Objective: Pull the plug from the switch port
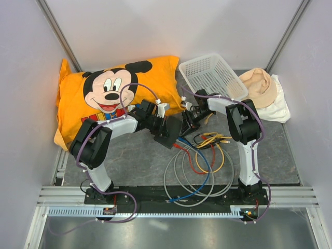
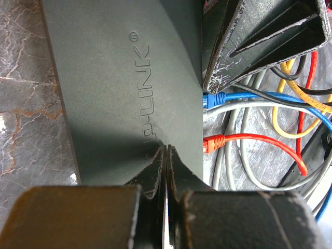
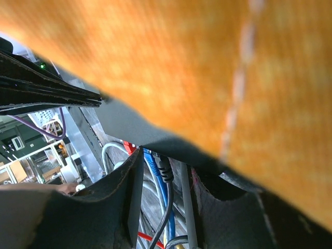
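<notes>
Matte-black switch (image 1: 170,134): flat box lying on the grey marbled table (image 1: 137,163) at mid-scene, between the two arms, with embossed lettering on its top face. Its socket edge faces right, towards the cable pile.

Blue plug (image 2: 211,99): seated in that socket edge. Red plug (image 2: 212,143): seated in the same edge, beside the blue one. A grey cable (image 2: 244,106) enters between them.

Left gripper (image 2: 165,158): fingers pressed together with nothing between them, tips resting over the switch's top face at its left side.

Right gripper (image 3: 167,174): jaws spread, tips at the socket edge. The blue plug's lead and a black cable (image 3: 167,179) run through the gap between the fingers. Whether the pads touch either cable cannot be told.

Cable pile (image 1: 199,166): loose loops of grey, blue, red and yellow lead on the table, near and right of the switch.

Orange cartoon-mouse pillow (image 1: 104,91): far left, its edge just beside the switch.

White mesh basket (image 1: 207,78): far, right of centre, standing on the table beside the pillow.

Peach and white cloth bundle (image 1: 262,88): far right corner, just beside the basket.
</notes>
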You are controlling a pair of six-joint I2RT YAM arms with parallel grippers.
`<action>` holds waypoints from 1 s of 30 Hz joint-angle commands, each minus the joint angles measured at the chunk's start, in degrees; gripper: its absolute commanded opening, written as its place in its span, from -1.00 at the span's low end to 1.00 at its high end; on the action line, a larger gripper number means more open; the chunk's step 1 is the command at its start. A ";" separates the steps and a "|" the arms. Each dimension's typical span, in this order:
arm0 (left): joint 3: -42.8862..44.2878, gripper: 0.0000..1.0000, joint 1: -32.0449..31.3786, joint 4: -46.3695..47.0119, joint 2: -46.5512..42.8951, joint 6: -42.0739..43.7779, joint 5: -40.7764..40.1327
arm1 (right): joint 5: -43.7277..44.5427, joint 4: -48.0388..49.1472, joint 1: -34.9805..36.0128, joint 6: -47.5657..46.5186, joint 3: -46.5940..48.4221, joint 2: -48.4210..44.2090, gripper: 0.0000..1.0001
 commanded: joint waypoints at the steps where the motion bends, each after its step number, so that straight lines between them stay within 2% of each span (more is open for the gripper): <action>1: -1.27 -0.97 0.23 -0.72 0.55 0.06 -3.70 | 2.48 2.23 0.49 -0.45 0.71 3.21 -0.18; 7: -1.27 -0.97 0.23 -0.72 0.72 -0.03 -3.79 | 6.09 1.61 0.49 -0.45 0.19 3.38 -0.21; 11: -1.44 -0.97 0.23 -0.63 0.90 -0.29 -3.79 | 9.69 2.22 0.49 2.45 -0.52 2.51 -0.30; 16: -1.53 -0.97 0.23 -0.54 1.07 -0.20 -3.96 | 10.14 2.14 1.11 3.33 -1.14 3.29 -0.37; 18: -1.62 -0.97 0.23 -0.63 1.08 -0.20 -4.05 | 10.14 2.14 1.54 3.24 -1.14 3.65 -0.34; 21: -1.80 -0.97 0.23 -0.54 1.16 -0.20 -4.14 | 9.26 2.49 1.90 3.15 -1.05 3.47 -0.20; 24: -1.97 -0.97 0.23 -0.45 1.42 -0.29 -3.96 | 9.70 3.01 2.34 3.94 -0.96 3.56 -0.23; 27: -1.80 -0.97 0.23 -0.45 1.69 -0.20 -4.05 | 9.08 3.28 2.86 4.03 -0.17 4.43 -0.34; 28: -1.71 -0.97 0.23 -0.54 1.60 -0.20 -4.05 | 9.00 3.11 2.95 4.12 -0.17 4.61 -0.47; 30: -1.62 -0.97 0.23 -0.72 1.69 -0.11 -4.05 | 9.17 2.84 3.22 4.12 0.09 5.23 -0.61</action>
